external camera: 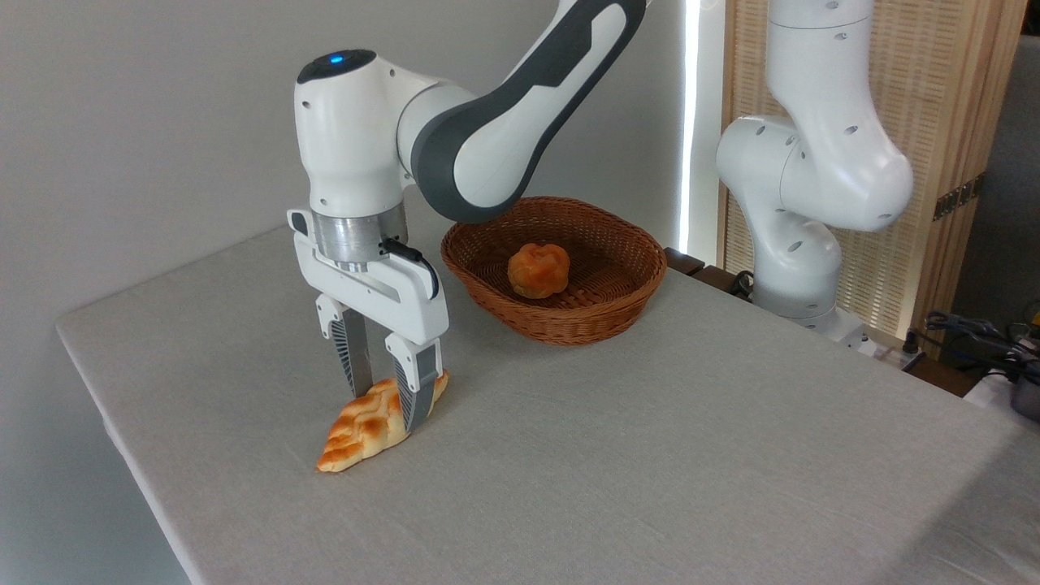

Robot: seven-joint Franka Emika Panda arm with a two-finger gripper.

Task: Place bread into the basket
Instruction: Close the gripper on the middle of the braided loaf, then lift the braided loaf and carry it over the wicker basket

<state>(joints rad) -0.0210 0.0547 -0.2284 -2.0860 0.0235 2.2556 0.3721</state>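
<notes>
The bread (361,431), a braided golden loaf, lies near the table's front left with its tapered tip pointing toward the front edge. My gripper (386,398) comes straight down over the loaf's far half. One finger stands at each long side, but it is still open around the bread, which still touches the tablecloth. The front finger hides part of the loaf. The basket (605,313), reddish-brown oval wicker, stands behind and to the right, about a hand's width from the gripper.
A small round orange bun (538,270) sits inside the basket. A second white robot arm (812,179) stands at the table's back right, with cables (975,333) beside it. The table's left edge (106,406) runs close to the loaf.
</notes>
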